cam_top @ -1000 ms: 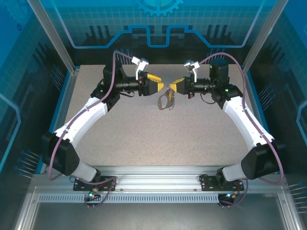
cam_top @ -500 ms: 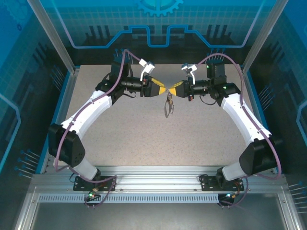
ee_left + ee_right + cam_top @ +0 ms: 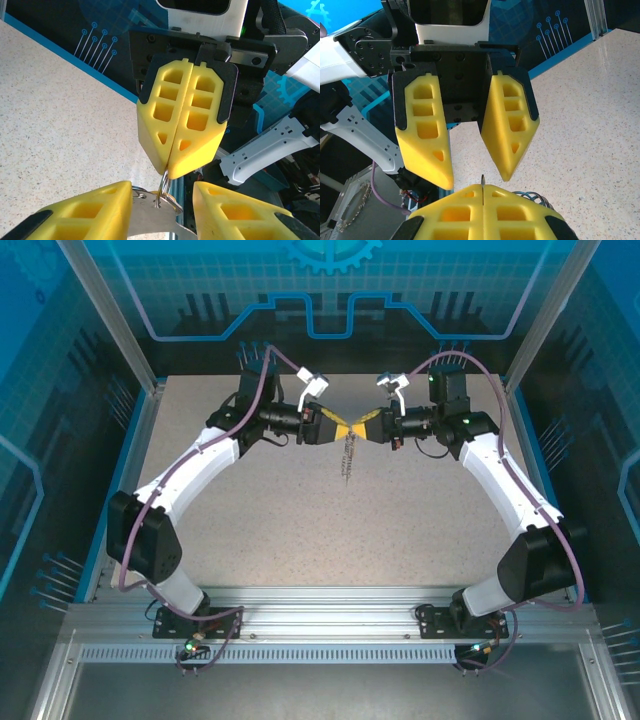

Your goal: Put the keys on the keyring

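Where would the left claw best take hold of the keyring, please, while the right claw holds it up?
On the thin silvery ring at the top of the keyring, just below the shut right claw. Bring the left claw in level, head-on from the left, closing on the ring's flat faces; the rest hangs loose and would probably swing.

I have the left gripper [image 3: 338, 428] and the right gripper [image 3: 362, 428] tip to tip above the table [image 3: 300, 540], toward 12 o'clock of its middle. The left one reaches in from 9 o'clock, the right one from 3 o'clock. The keyring [image 3: 346, 462] hangs from their meeting point toward 6 o'clock. On my left wrist view, its metal ring [image 3: 161, 189] sits in the right gripper's tips, between the left gripper's fingers [image 3: 90, 212].
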Robot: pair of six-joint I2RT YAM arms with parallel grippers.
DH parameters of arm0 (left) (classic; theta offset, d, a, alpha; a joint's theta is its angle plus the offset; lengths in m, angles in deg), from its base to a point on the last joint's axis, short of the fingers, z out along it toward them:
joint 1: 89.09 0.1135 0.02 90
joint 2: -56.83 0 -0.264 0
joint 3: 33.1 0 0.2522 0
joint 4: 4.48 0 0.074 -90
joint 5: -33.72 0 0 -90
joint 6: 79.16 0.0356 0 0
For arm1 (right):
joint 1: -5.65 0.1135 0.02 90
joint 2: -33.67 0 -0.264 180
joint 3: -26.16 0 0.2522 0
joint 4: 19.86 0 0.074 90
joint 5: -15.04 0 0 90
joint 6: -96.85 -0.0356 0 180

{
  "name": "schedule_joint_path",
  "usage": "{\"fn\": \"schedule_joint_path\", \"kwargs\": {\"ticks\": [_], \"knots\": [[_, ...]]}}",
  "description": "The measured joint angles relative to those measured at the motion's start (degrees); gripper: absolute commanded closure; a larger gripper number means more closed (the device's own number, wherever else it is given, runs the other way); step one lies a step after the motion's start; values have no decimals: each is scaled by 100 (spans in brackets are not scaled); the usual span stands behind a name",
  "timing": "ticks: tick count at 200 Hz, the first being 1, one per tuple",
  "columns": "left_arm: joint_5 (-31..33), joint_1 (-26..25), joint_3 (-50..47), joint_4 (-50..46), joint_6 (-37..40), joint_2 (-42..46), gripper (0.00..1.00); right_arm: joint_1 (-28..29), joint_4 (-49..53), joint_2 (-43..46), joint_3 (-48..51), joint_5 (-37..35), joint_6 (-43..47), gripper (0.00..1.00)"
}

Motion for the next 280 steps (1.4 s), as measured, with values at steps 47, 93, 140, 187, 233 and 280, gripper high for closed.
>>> {"fn": "schedule_joint_path", "kwargs": {"ticks": [47, 93, 140, 187, 233, 280], "knots": [[0, -59, 13, 4, 4, -22, 75, 0, -2, 0, 0, 0, -2, 100], [2, -105, 15, 7, 4, -37, 88, 2, -2, -4, 0, 4, -2, 100], [7, -111, 13, 98, -55, -42, 100, 0, -57, -4, 0, 44, -68, 79], [142, -184, -437, 1086, -592, -28, 100, -122, -957, 483, 702, -136, -728, 58], [505, -197, -1279, 2312, -1438, 127, 100, -234, -2341, 1504, 2120, -706, -1729, 54], [680, -214, -1609, 3209, -2015, 382, 100, -133, -3445, 1628, 2876, -1167, -2509, 53]]}}
